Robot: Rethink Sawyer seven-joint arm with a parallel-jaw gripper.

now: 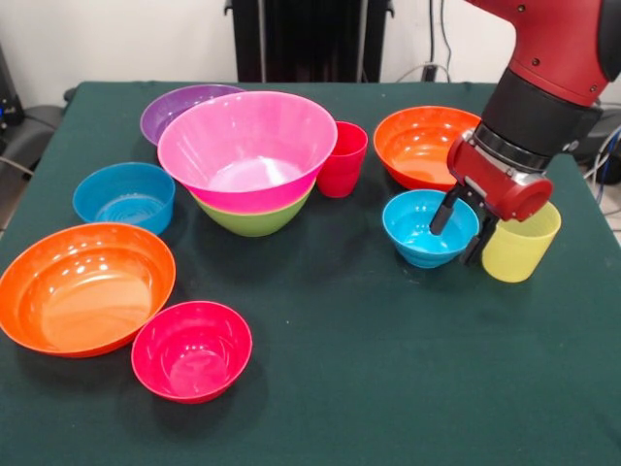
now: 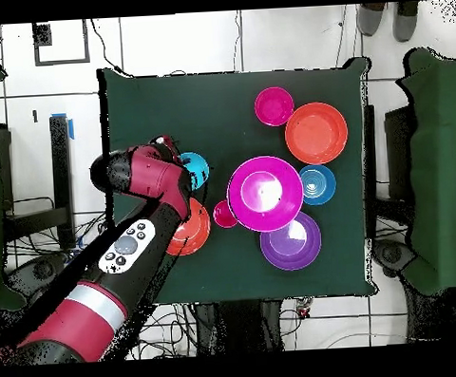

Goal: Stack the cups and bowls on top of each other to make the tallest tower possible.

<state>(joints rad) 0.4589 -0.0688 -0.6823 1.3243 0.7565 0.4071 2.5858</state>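
Nearest on the green surface (image 1: pixel 340 388), a glossy red-pink plastic bowl (image 1: pixel 191 349) and wide orange bowl (image 1: pixel 82 287) lie loose. Farther back, the open end effector (image 1: pixel 464 228) straddles a small blue bowl's (image 1: pixel 424 227) rim; the pink-on-green tower (image 1: pixel 249 160) has two pieces.

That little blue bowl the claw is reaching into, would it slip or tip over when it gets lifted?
Probably a bit slippery: the blue bowl looks like glossy, smooth plastic. It seems light and stiff, so it should hold its shape. The gripper straddles only one side of the rim, so the bowl may tilt as it rises.
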